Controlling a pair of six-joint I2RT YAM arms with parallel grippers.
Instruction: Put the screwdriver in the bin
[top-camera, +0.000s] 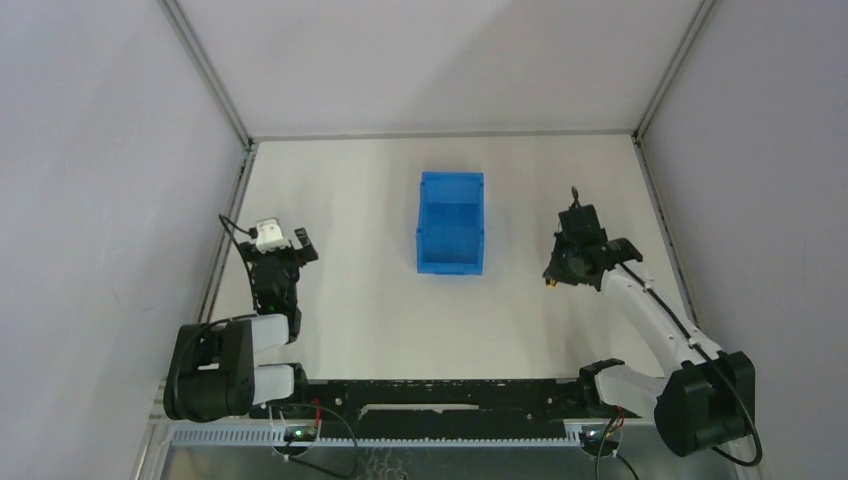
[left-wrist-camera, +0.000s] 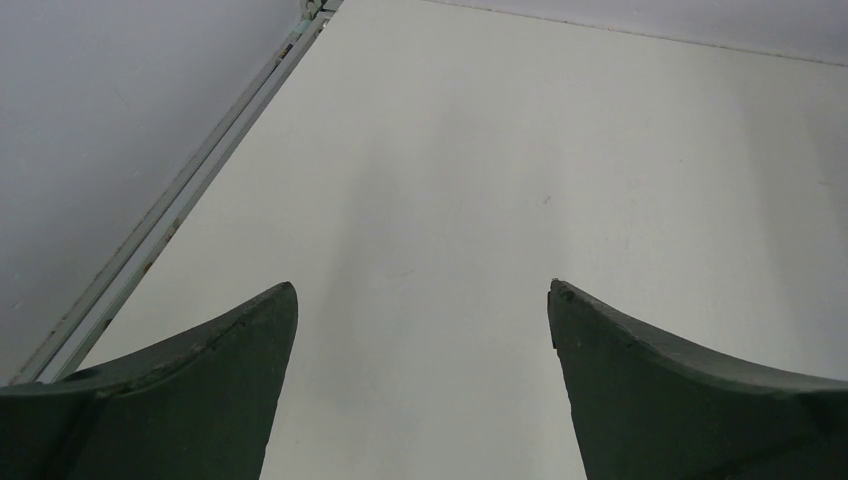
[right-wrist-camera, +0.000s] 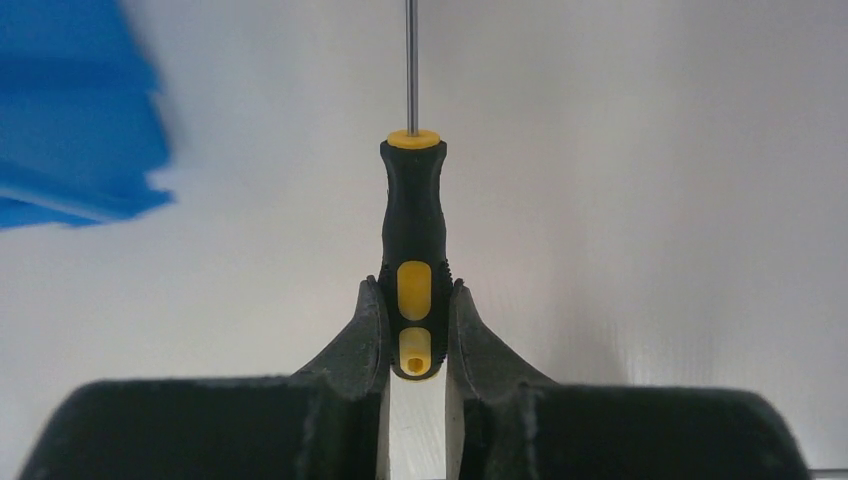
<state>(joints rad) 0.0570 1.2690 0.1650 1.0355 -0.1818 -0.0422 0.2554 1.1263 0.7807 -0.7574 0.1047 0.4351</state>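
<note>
**Finding 1, risk.** My right gripper (right-wrist-camera: 413, 292) is closed on the screwdriver (right-wrist-camera: 413, 225). The jaws pinch only the butt end of its black and yellow handle. Most of the handle and the whole thin shaft project forward, unsupported. I judge that a sharp swing towards the bin (top-camera: 450, 266) could let the tool pivot or slip between the pads.

**Finding 2, risk.** The shaft leads the gripper. If I carry it low, the tip could strike the right wall of the bin and push the bin or lever the tool loose. Opening before the handle is over the bin would drop the tool on the table (top-camera: 350, 200) beside it.

**Finding 3, pose.** My right arm reaches out to the right of the bin and stands apart from it. The wrist is level with the bin's near half, and the shaft stops short of the bin's far end. I cannot tell its height above the table.

**Finding 4, other arm.** My left gripper (left-wrist-camera: 422, 292) sits well left of the bin on a folded arm. Its jaws are spread wide and hold nothing.
</note>
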